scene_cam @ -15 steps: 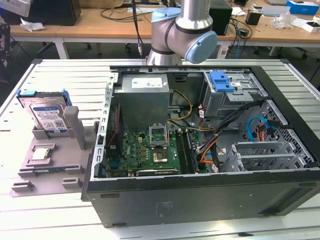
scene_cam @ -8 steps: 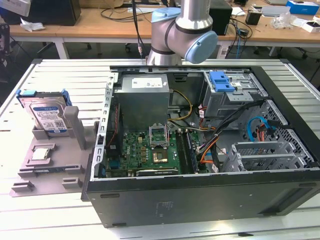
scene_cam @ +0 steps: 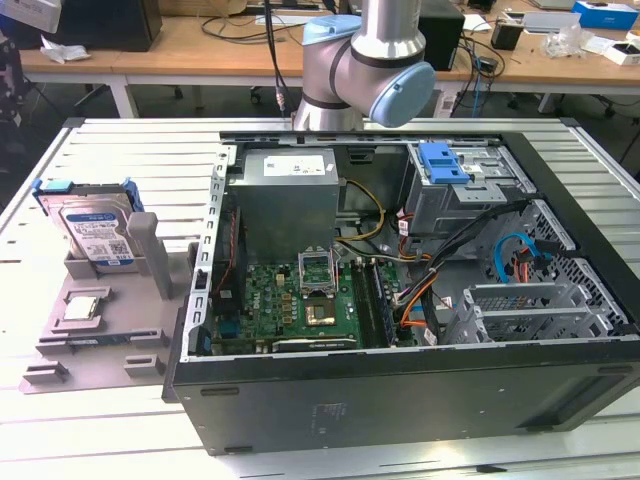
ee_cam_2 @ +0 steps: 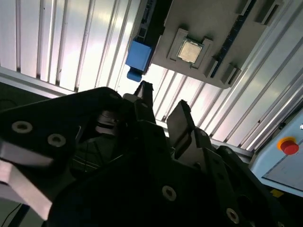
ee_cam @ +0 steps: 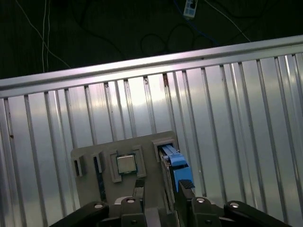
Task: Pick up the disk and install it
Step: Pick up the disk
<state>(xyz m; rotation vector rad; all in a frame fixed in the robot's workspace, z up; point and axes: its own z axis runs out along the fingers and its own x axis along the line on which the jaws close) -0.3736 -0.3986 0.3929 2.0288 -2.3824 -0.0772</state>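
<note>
Exterior view: disk (scene_cam: 96, 230) stands upright in grey holder (scene_cam: 128, 322).

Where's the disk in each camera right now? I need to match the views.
Exterior view: the disk stands on edge in the grey holder at the exterior view's left.
First wrist view: the disk is edge-on, blue bracket showing, in the holder's slot beside the CPU chip.
Second wrist view: its blue end sits at the holder's edge.
Shared landmark: the CPU chip.

The exterior view looks obliquely down over the case (scene_cam: 400, 400), fairly near. Both wrist views look past the gripper (ee_cam_2: 162, 99) (ee_cam: 161, 184) from high onto the tray (scene_cam: 100, 340) (ee_cam_2: 208, 19) (ee_cam: 137, 143), which all three share.
</note>
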